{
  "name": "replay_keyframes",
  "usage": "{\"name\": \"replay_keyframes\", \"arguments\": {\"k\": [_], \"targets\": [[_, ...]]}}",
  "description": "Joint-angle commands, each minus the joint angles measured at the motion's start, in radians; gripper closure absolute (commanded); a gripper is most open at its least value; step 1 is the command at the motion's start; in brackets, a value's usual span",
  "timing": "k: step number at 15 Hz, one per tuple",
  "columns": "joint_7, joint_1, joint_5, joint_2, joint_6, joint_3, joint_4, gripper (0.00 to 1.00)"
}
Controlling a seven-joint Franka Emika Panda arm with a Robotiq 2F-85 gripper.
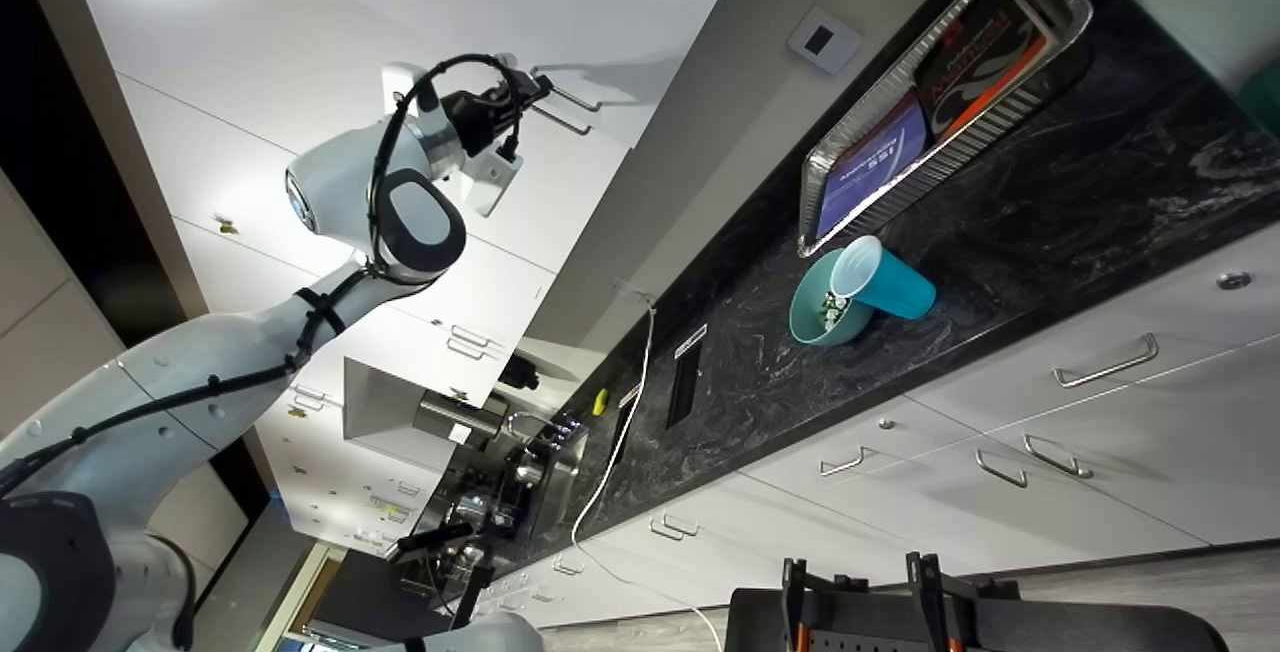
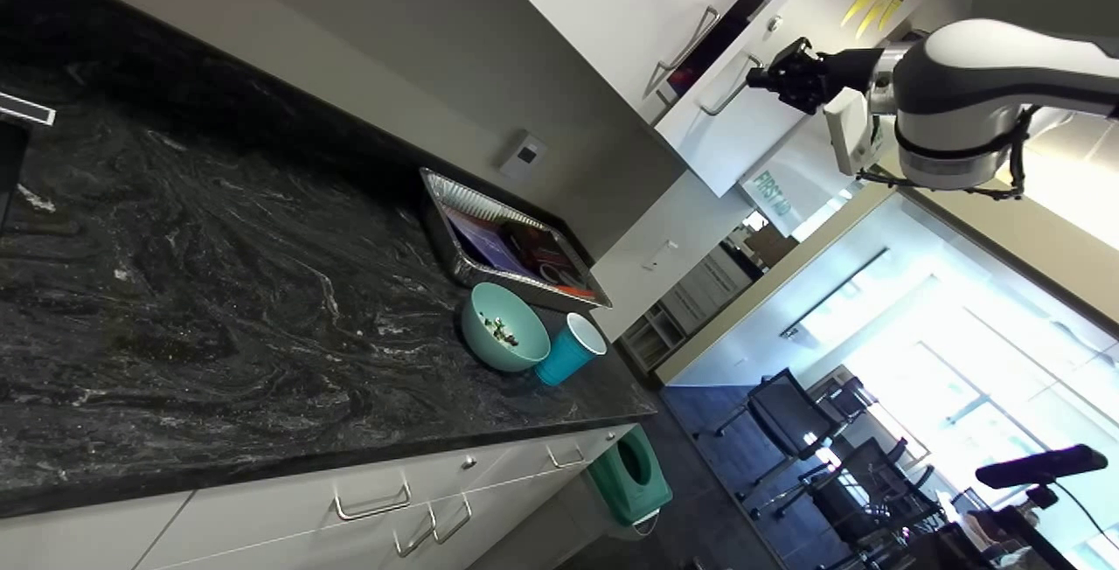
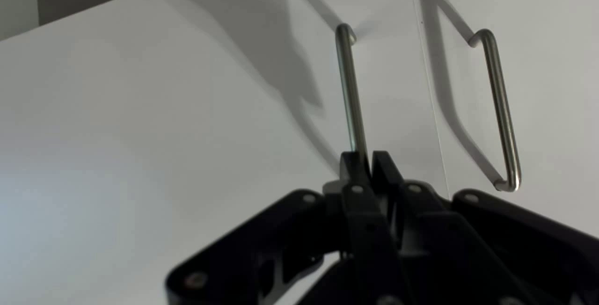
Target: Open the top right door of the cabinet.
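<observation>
Gripping the silver handle [image 3: 353, 90] near one end, your gripper [image 3: 367, 161] has its fingers [image 3: 384, 169] drawn together about the bar in the wrist view. That handle belongs to the top right door [image 3: 187, 122], the white panel across most of this view; a second handle [image 3: 500, 108] sits across the seam [image 3: 437, 127]. In an exterior view a dark gap [image 2: 741, 15] shows beside the door, so it stands ajar. Behind the gripper, your arm [image 1: 225, 347] rises from the lower left of an exterior view, bends at the wrist and points at the white cabinet [image 1: 205, 157]. On the dark counter [image 2: 245, 290] you have a foil tray [image 1: 970, 137] with a purple packet [image 1: 875, 167] and an orange-striped dark packet [image 1: 985, 57]; their lettering is too slanted for you to read surely. Just beside the tray are a green bowl [image 2: 507, 299] holding small white and green bits [image 2: 498, 331] and a blue cup [image 2: 564, 360], white inside; a white wall box [image 2: 522, 157] with a dark screen hangs behind. Past the counter's end stands a green bin [image 2: 625, 500]. Farther back, "FIRST AID" reads clearly on a pale panel [image 2: 774, 194], and you can see office chairs [image 2: 791, 417] beyond.
</observation>
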Motion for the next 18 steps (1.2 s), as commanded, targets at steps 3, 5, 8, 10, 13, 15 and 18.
{"name": "replay_keyframes", "arguments": {"k": [3, 5, 8, 10, 13, 15, 18], "targets": [[-0.156, 0.171, 0.181, -0.209, -0.014, -0.206, -0.131, 0.98], [-0.169, 0.17, 0.186, -0.269, -0.01, -0.232, -0.184, 0.98], [-0.14, 0.124, 0.175, -0.357, -0.004, -0.236, -0.256, 0.98], [0.007, 0.155, -0.004, -0.407, -0.002, -0.306, -0.305, 0.98], [0.123, 0.107, -0.114, -0.469, -0.027, -0.317, -0.346, 0.66], [0.195, 0.06, -0.158, -0.502, -0.031, -0.302, -0.359, 0.6], [0.269, -0.015, -0.23, -0.571, -0.109, -0.26, -0.38, 0.36]]}}
